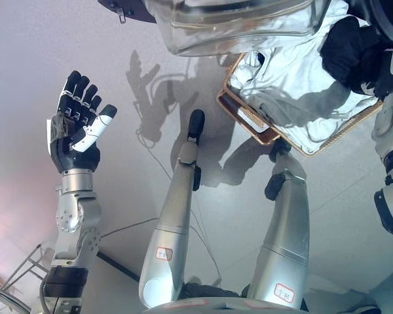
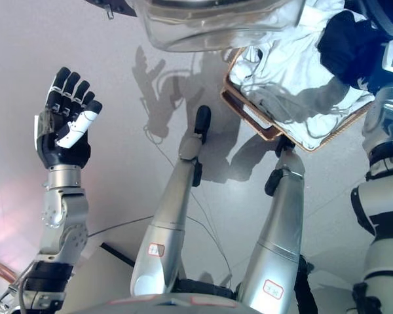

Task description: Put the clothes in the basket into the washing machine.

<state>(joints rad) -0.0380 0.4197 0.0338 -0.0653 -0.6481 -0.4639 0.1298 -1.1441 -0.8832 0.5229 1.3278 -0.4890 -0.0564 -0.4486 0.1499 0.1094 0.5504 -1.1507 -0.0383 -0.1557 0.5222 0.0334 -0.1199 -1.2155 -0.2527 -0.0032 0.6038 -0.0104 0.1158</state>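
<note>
A wicker basket [image 1: 247, 120] stands on the floor at the upper right, full of white clothes [image 1: 295, 85]. My right hand [image 1: 352, 49] is at the far upper right, at a black garment on the white cloth at the basket's far side; its fingers are hidden. My left hand [image 1: 78, 121] is raised at the left over bare floor, open and empty, well away from the basket. The washing machine's round glass door [image 1: 236, 26] shows at the top centre, just beyond the basket.
A metal wire rack [image 1: 13, 281] shows at the bottom left corner. The floor [image 1: 26, 52] is pale grey.
</note>
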